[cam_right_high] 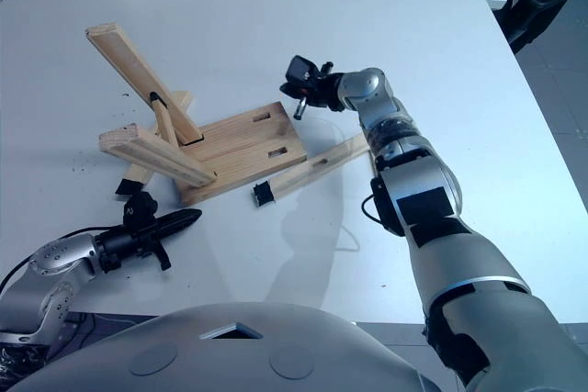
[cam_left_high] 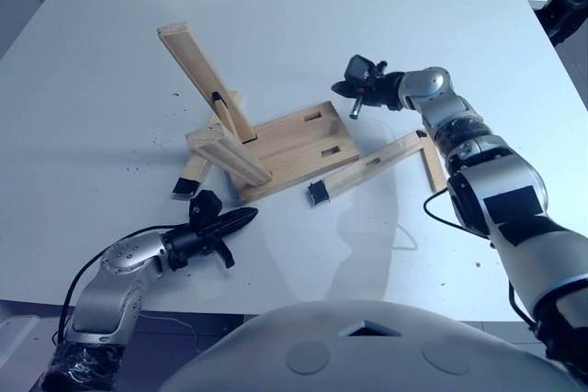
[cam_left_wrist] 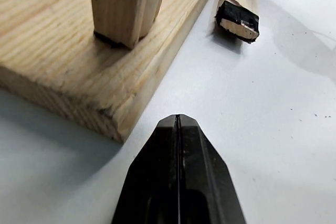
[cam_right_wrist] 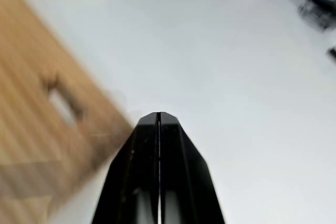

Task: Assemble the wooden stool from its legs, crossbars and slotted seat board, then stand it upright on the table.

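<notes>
Part-built stool on the surface, both claws closed and empty.

The white surface (cam_left_high: 110,61) carries the slotted seat board (cam_left_high: 287,149), which lies flat with two open slots in its right half. A leg frame (cam_left_high: 204,80) is set into the board's left half. One leg slants up and away from the board, and another stands up from the board's near-left slot. A loose leg with crossbar (cam_left_high: 372,165) lies just right of the board, its black-capped end beside the board's near-right edge. The left claw (cam_left_wrist: 178,119), fingers pressed together on nothing, is near the board's near corner. The right claw (cam_right_wrist: 159,115), also closed on nothing, is just beyond the board's far-right corner.
</notes>
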`<state>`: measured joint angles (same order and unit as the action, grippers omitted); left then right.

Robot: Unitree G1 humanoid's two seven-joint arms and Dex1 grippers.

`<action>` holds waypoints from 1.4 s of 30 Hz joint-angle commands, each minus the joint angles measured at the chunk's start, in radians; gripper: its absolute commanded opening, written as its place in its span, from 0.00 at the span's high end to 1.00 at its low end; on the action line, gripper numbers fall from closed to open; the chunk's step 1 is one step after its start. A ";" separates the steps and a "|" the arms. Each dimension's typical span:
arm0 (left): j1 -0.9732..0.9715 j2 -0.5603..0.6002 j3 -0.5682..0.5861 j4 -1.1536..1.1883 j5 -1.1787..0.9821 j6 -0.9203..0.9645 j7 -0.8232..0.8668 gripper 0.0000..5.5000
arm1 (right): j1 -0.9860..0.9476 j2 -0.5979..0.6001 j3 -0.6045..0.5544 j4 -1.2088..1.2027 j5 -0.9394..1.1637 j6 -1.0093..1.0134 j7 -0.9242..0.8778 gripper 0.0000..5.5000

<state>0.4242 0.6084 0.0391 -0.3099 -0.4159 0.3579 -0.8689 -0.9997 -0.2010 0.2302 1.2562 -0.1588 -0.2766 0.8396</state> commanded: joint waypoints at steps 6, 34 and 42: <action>-0.026 -0.002 -0.031 0.049 0.039 -0.005 0.032 1.00 | 0.041 0.043 0.026 0.020 -0.032 0.075 0.184 1.00; -0.302 -0.101 -0.051 0.205 0.080 -0.009 0.152 1.00 | 0.215 -0.103 -0.028 -0.172 0.083 0.293 0.546 1.00; -0.410 -0.102 -0.072 0.312 0.112 -0.036 0.113 1.00 | 0.391 -0.152 0.017 -0.476 0.132 0.405 0.595 1.00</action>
<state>0.0592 0.5029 -0.0141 -0.0281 -0.3195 0.3340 -0.7382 -0.6910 -0.3354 0.1996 0.8488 -0.0057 0.0722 1.4132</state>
